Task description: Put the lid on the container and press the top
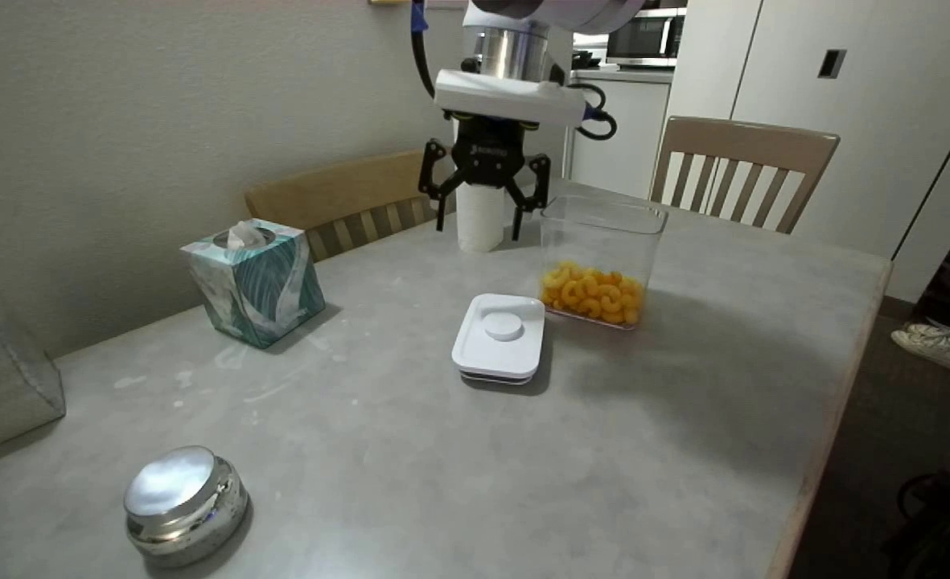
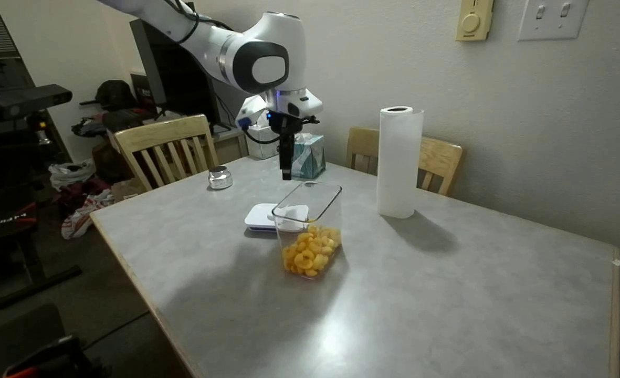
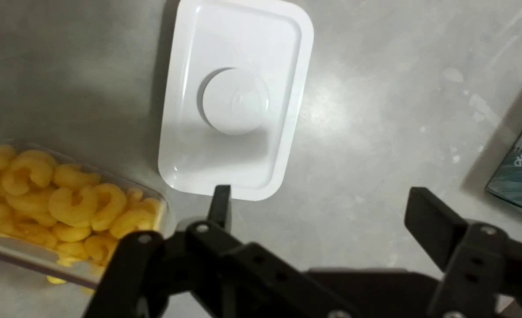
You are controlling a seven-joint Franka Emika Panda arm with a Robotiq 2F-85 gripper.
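- Container (image 1: 602,241): clear plastic, tall, upright on grey table (image 2: 446,315), top uncovered; dark outline along rim (image 2: 329,202) in an exterior view.
- Inside container: yellow-orange curved snack pieces (image 1: 591,293), heaped in lower part only, visible through walls in both exterior views.
- Lid (image 1: 497,349): flat on table, just beside container, not yet on it. Touching or slightly apart, cannot tell.
- Look of lid: white, oblong, rounded corners, raised border around lower inner face, thin darker band along underside.
- Button (image 3: 235,101): round, white, raised, centre of lid, facing up; soft shadow across lid just by it in wrist view.
- Gripper (image 1: 478,232): open, black fingers (image 3: 435,227) spread wide, pointing down, in the air near container.
- Teal tissue box (image 1: 269,293): well apart from container, white tissue (image 1: 245,236) sticking out of top.
- Grey box (image 1: 8,378): farther from container than teal one, cut off at picture edge; contents unclear.
- Shiny round metal dome (image 1: 185,507): well apart from container.
- Paper towel roll (image 2: 400,168): white, standing upright, near container.
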